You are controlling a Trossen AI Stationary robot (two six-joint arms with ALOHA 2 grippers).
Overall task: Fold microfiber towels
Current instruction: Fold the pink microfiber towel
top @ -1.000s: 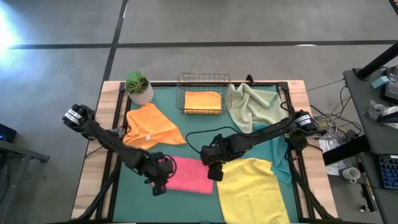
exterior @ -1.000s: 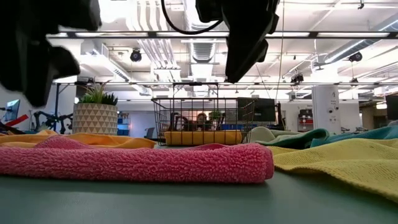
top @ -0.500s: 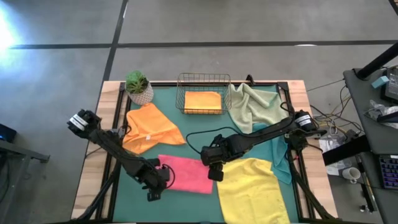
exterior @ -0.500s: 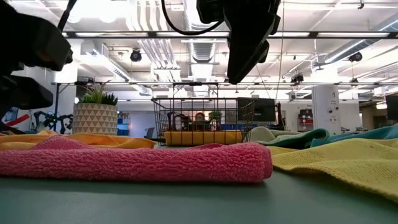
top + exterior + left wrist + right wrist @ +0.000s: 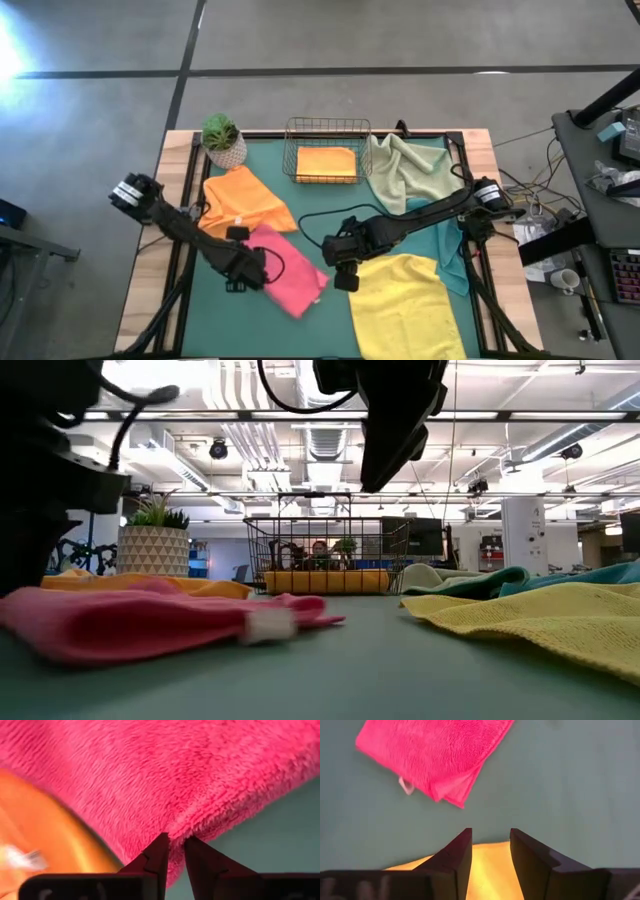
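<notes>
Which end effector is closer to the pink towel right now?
Left. The left end effector is pinching the pink towel at its edge. The right end effector hangs open just off the towel's far side, above the yellow towel.

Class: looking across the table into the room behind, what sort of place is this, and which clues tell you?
Probably a large open lab or workshop: exposed ceiling ducts, strip lights and a monitor beyond the wire basket.

Yellow towel [image 5: 405, 310] cut off by the frame edge — pink towel [image 5: 130, 622] blurred.
</notes>
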